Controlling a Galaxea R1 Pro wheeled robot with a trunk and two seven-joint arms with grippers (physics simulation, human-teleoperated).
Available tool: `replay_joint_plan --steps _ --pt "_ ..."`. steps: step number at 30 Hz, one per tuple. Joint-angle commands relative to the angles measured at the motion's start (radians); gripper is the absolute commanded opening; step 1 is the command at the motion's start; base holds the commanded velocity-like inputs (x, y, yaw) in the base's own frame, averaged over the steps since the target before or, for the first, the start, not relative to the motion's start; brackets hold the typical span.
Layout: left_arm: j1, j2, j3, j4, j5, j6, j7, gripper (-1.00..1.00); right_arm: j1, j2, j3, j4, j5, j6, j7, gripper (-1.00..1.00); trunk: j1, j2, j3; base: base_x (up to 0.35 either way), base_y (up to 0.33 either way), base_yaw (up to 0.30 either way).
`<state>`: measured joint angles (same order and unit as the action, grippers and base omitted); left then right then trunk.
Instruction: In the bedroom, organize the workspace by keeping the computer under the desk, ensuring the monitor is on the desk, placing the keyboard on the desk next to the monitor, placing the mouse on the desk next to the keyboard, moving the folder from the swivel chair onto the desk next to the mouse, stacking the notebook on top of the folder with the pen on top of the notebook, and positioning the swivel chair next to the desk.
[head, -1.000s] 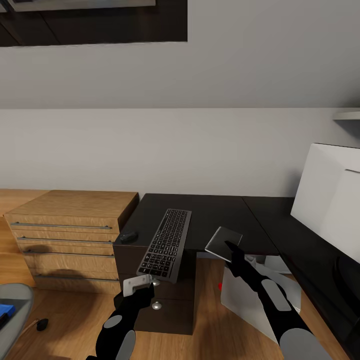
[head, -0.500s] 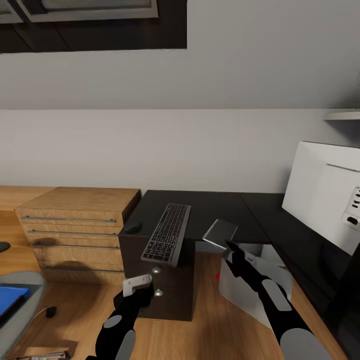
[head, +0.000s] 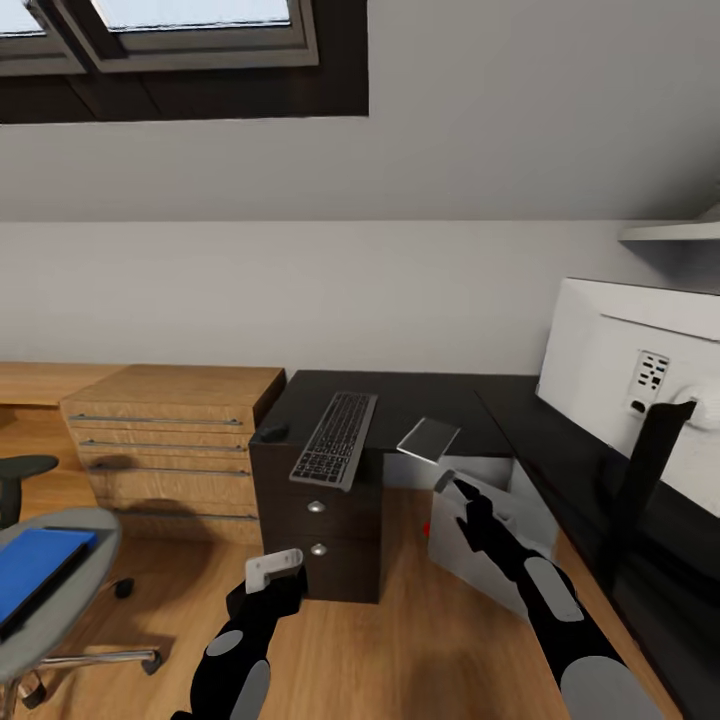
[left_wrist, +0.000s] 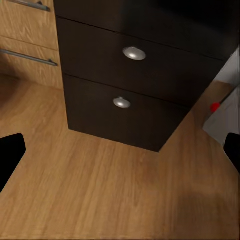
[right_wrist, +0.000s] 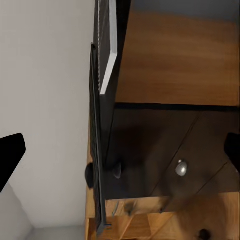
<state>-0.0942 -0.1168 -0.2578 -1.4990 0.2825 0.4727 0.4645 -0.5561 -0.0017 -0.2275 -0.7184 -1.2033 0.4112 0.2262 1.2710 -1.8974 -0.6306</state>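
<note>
The black keyboard (head: 335, 438) lies on the dark desk (head: 440, 405) with the black mouse (head: 270, 431) to its left. A thin grey notebook (head: 428, 438) juts over the desk's front edge. The white monitor (head: 610, 375) stands on the desk's right wing, its back towards me. The white computer (head: 478, 528) sits on the floor under the desk. At the far left, the blue folder (head: 35, 565) rests on the swivel chair (head: 60, 610). My left gripper (head: 270, 585) and right gripper (head: 455, 488) hang open in front of the desk, holding nothing. The pen is out of view.
A wooden drawer chest (head: 170, 440) adjoins the desk's left side. The desk's own drawer unit (left_wrist: 125, 75) carries two round knobs. A skylight window (head: 180, 30) is overhead and a shelf (head: 670, 232) is on the right wall. Bare wooden floor (head: 380, 650) lies between me and the desk.
The camera has pulled back from the desk, so the chair with the blue folder, more of the monitor and the window came into view. Both arms hold their pose.
</note>
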Motion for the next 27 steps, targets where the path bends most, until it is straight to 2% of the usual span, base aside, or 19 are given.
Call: replay_joint_plan --steps 1,5,7,8,9,10,11,12,17,18,19,20,25,27 --pt "-0.001 0.0 -0.001 -0.001 0.011 0.002 0.01 1.0 -0.001 0.0 -0.003 -0.002 -0.001 -0.005 0.002 1.0 -0.001 -0.001 -0.001 -0.303 -0.152 0.0" --pt "-0.001 0.0 -0.001 -0.001 0.01 0.001 0.011 1.0 -0.001 0.0 0.002 -0.028 0.052 -0.055 0.003 1.0 -0.001 -0.001 -0.001 -0.252 -0.205 0.0" --pt "-0.001 0.0 0.0 -0.001 0.009 0.001 0.011 1.0 -0.001 -0.001 0.007 -0.049 0.091 -0.066 0.002 1.0 -0.001 -0.001 -0.001 -0.176 -0.188 0.0" --pt "-0.001 0.0 0.0 -0.001 0.009 0.001 0.011 1.0 -0.001 -0.001 0.013 -0.074 0.141 -0.074 -0.001 1.0 -0.001 -0.001 -0.001 -0.102 -0.116 0.0" --pt "-0.001 0.0 0.001 -0.001 0.009 0.001 0.011 1.0 -0.001 0.0 0.015 -0.087 0.171 -0.077 -0.002 1.0 -0.001 -0.001 -0.001 -0.081 -0.093 0.0" --pt "-0.001 0.0 0.001 -0.001 0.01 0.001 0.011 1.0 -0.001 0.0 0.019 -0.111 0.237 -0.081 -0.008 1.0 -0.001 -0.001 -0.001 -0.052 -0.059 0.0" --pt "-0.001 0.0 0.001 -0.002 0.01 0.001 0.011 1.0 -0.001 0.0 0.021 -0.121 0.274 -0.082 -0.011 1.0 -0.001 -0.001 -0.001 -0.042 -0.047 0.0" --pt "-0.001 0.0 0.001 -0.002 0.01 0.001 0.011 1.0 -0.001 0.0 0.022 -0.14 0.348 -0.084 -0.019 1.0 -0.001 -0.001 -0.001 -0.027 -0.03 0.0" --pt "-0.001 0.0 0.002 -0.003 0.01 0.001 0.011 1.0 -0.001 -0.006 0.023 -0.177 0.532 -0.087 -0.03 1.0 -0.016 0.027 0.011 -0.014 -0.016 0.0" --pt "-0.001 0.0 0.002 -0.003 0.01 0.001 0.011 1.0 0.0 -0.008 0.023 -0.198 0.599 -0.087 -0.032 1.0 -0.02 0.034 0.015 -0.006 -0.006 0.0" --pt "-0.001 0.0 0.002 -0.003 0.01 0.001 0.011 1.0 0.0 -0.008 0.023 -0.209 0.628 -0.087 -0.033 1.0 -0.024 0.041 0.018 -0.004 -0.005 0.0" --pt "-0.001 0.0 0.002 -0.003 0.01 0.001 0.011 1.0 0.021 -0.004 0.024 -0.262 0.717 -0.098 -0.035 1.0 -0.028 0.048 0.021 -0.001 -0.002 0.0" --pt "-0.001 0.0 0.002 -0.003 0.011 0.001 0.011 1.0 0.07 0.026 0.029 -0.33 0.761 -0.155 -0.045 1.0 -0.047 0.083 0.037 0.0 0.0 0.0" --pt "-0.001 0.0 0.002 -0.003 0.011 0.001 0.011 1.0 0.08 0.04 0.036 -0.373 0.799 -0.164 -0.075 1.0 -0.054 0.097 0.043 0.0 0.0 0.0"
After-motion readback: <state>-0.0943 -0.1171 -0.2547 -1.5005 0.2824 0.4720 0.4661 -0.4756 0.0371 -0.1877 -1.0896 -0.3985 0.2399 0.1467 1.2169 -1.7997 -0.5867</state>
